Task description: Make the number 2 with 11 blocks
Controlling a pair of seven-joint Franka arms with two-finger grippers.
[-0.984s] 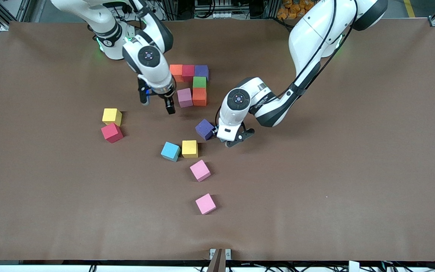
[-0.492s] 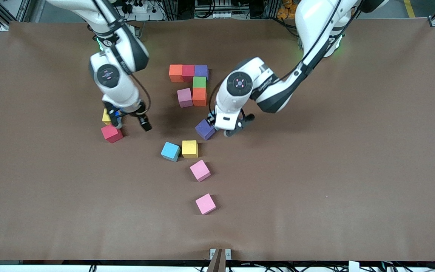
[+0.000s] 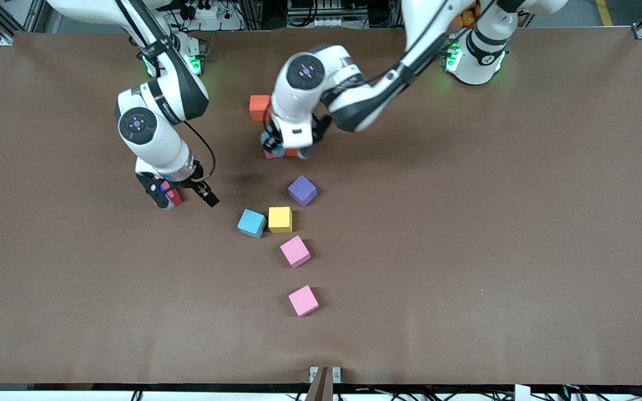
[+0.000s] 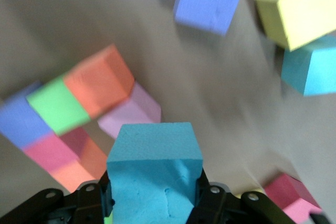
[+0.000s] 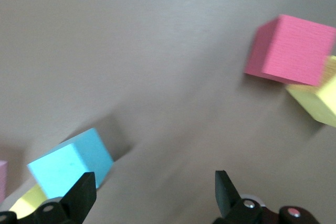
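Over the brown cloth-covered table (image 3: 494,223), toward the edge where the arm bases stand, the left gripper (image 3: 285,146) hangs above the partly built number 2 (image 4: 79,108), clenched on a light blue foam cube (image 4: 156,166). In the front view this arm hides most of the figure: only the orange foam cube (image 3: 258,107) at one end of its row and slivers of two lower cubes show. The left wrist view, blurred, shows orange, green, purple, red and mauve-pink cubes touching below the held cube.

The right gripper (image 3: 181,199) is well above the table near the right arm's end, fingers spread wide, one finger in front of a red foam cube (image 3: 173,195) that is largely covered. In the right wrist view that cube touches a yellow cube cut off at the picture's edge.

Near the table's middle lie a loose purple foam cube (image 3: 302,190), a yellow foam cube (image 3: 280,219) touching a second light blue foam cube (image 3: 252,223), and two bright pink foam cubes (image 3: 295,251).
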